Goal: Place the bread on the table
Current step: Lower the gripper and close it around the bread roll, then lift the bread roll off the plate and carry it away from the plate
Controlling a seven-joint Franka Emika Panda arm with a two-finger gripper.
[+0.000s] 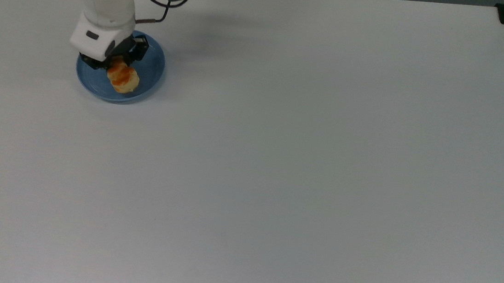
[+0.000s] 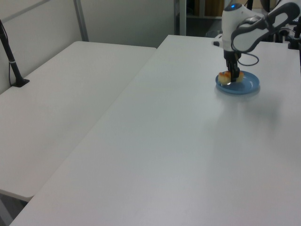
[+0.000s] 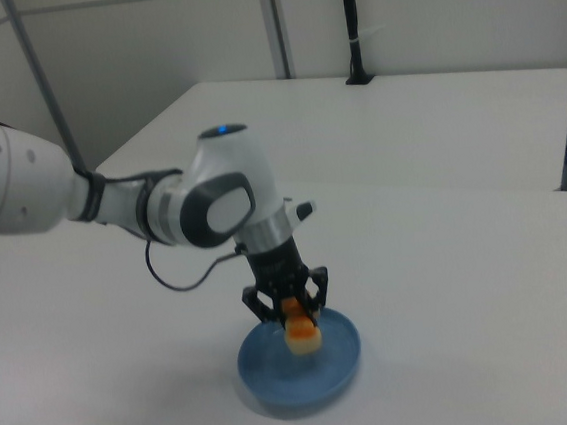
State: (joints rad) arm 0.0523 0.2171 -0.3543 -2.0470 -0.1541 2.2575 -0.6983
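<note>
End effector (image 1: 114,61) is down over the blue plate (image 1: 149,78), fingers clamped around the middle of the bread (image 1: 122,78); same grip shows in the right view, end effector (image 3: 289,307) closed around the bread (image 3: 301,333), and in the left view at the end effector (image 2: 231,76). Bread sits in the plate's middle in the top view, one end pointing toward the near side; in the right view it looks tilted, one end up, lower end at or just above the plate (image 3: 334,368), can't tell if it touches. In the left view the bread (image 2: 227,78) is a small orange patch at the fingers over the plate (image 2: 249,84). Plate is at the far left of the table (image 1: 300,164) in the top view, with white tabletop all round it. Step in hand, judged: grasp made, start of the lift off the plate. Next move calls for raising until the bread clears the plate rim, carrying it sideways past the rim, lowering onto bare table, then releasing. Grip is around the middle, but the bun may still swing or slip; slow lift seems wise.
</note>
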